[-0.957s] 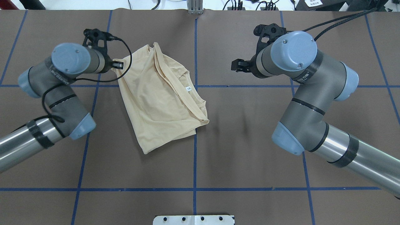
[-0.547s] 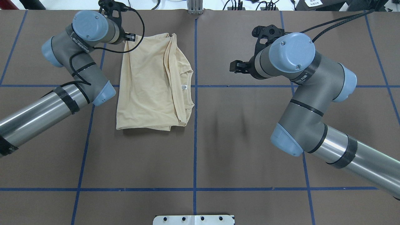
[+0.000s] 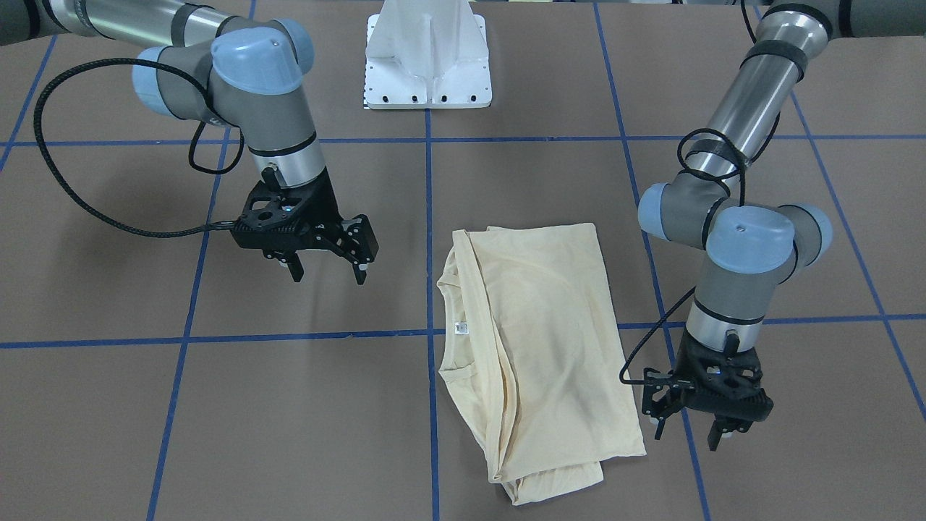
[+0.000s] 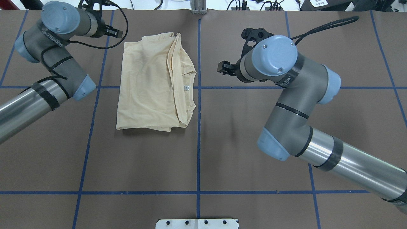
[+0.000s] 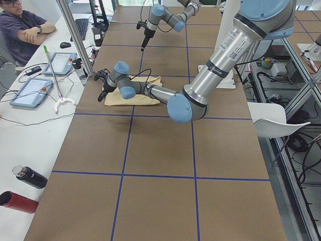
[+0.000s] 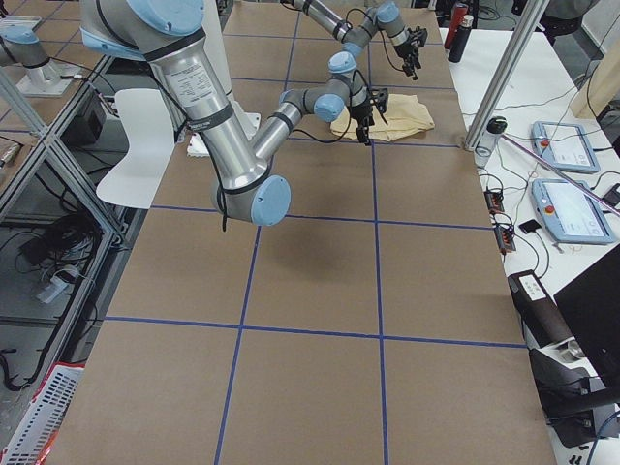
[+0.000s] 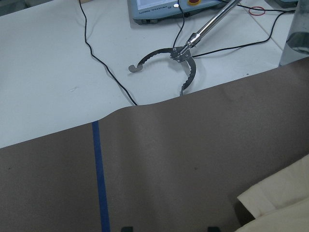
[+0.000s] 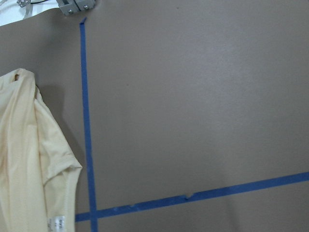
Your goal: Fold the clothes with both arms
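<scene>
Table [image 4: 254, 143], brown-covered and crossed by blue tape lines, carries everything. Two grey-and-silver jointed arms with light-blue caps reach over it, the left arm [image 4: 47, 92] and the right arm [image 4: 292, 105]. The pale cream-yellow folded T-shirt [image 4: 149, 86] lies flat on the robot's left of the centre tape line, its long axis running away from the robot and its neck opening facing the centre line. The black left tool [image 3: 686, 439] hangs near the shirt's far left corner, fingers apart, clear of the cloth. The black right tool [image 3: 328, 279] hovers across the line, fingers apart, empty. A small white neck label [image 4: 187, 88] shows at the collar.
</scene>
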Controlling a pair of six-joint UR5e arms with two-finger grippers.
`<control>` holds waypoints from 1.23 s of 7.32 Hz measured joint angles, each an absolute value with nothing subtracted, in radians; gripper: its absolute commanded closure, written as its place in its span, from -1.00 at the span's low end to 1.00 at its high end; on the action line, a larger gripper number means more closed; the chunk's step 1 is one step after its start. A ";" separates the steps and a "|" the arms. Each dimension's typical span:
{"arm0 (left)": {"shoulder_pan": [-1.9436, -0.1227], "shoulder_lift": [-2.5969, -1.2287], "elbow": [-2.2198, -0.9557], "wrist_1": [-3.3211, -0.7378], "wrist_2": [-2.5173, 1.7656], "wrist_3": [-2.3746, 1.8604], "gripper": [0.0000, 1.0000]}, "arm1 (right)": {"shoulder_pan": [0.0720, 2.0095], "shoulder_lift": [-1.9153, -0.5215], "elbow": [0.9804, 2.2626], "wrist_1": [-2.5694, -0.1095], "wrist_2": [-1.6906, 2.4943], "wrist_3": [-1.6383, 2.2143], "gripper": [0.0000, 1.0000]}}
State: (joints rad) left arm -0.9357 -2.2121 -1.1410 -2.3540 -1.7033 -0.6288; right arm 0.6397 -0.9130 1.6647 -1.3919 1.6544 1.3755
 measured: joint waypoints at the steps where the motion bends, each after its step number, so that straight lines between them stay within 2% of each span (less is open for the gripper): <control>1: -0.940 -2.163 -1.201 -2.358 -1.717 -0.617 -1.00 | 0.612 -0.840 1.585 -1.393 1.618 1.451 -0.72; 2: -0.941 -2.132 -1.240 -2.359 -1.722 -0.618 -1.00 | 0.579 -0.773 1.500 -1.394 1.576 1.548 -0.66; 4: -0.939 -2.114 -1.263 -2.359 -1.724 -0.627 -1.00 | 0.513 -0.702 1.383 -1.392 1.490 1.681 -0.19; 9: -0.936 -2.112 -1.266 -2.360 -1.724 -0.630 -1.00 | 0.419 -0.681 1.297 -1.355 1.390 1.706 -0.03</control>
